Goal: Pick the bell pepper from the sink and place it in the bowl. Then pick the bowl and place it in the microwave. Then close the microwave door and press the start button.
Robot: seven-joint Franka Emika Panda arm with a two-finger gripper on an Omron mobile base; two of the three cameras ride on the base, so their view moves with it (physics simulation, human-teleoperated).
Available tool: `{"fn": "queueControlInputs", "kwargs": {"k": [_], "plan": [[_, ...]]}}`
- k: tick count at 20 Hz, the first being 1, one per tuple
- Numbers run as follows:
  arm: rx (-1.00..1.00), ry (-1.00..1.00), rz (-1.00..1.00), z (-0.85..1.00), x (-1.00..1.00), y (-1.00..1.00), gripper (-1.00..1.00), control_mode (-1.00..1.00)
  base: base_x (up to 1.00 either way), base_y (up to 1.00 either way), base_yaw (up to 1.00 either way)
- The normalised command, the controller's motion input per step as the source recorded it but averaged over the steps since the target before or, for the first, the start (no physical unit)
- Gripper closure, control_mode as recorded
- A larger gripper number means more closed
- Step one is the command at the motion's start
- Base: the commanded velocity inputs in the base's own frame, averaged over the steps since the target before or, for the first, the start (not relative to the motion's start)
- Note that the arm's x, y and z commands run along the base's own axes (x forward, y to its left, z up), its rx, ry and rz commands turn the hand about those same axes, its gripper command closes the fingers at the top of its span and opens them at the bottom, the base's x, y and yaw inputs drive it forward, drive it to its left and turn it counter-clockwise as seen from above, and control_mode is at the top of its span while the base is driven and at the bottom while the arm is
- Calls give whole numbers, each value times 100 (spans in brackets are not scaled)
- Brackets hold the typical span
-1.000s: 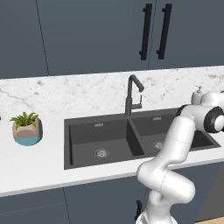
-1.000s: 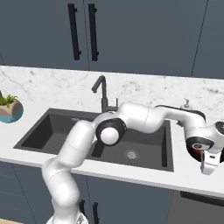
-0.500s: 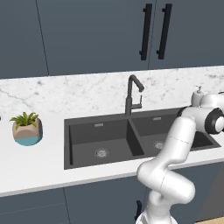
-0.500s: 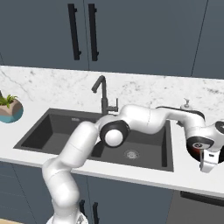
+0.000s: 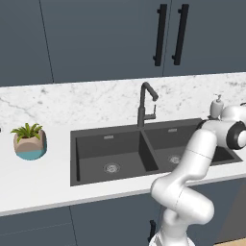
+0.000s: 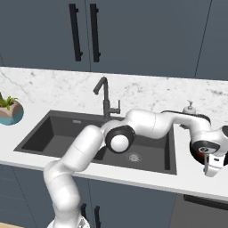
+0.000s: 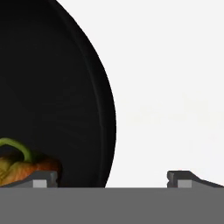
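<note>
The fingers (image 7: 43,178) stand wide apart, straddling the rim of the bowl (image 7: 65,109), holding nothing. The bell pepper (image 7: 22,168) already lies inside the bowl, which sits on the bench (image 7: 175,87) right of the sink (image 6: 58,133). Picking up the bowl is the step in hand; next, close on its rim and lift.

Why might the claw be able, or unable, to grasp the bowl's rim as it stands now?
Probably able: the claw is open, its fingertips straddling the bowl rim, one over the bell pepper inside, one over bare counter.
</note>
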Motion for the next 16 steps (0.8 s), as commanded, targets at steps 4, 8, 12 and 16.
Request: {"fn": "queueControlInputs", "kwargs": {"k": [4,8,12,16], "plan": [[4,0,0,-2,7,0,-100,-100,0,0,0],[3,0,0,0,6,0,-100,-100,0,0,0],[2,0,0,0,8,0,-100,-100,0,0,0],[2,0,0,0,18,0,-100,-100,0,0,0]]}}
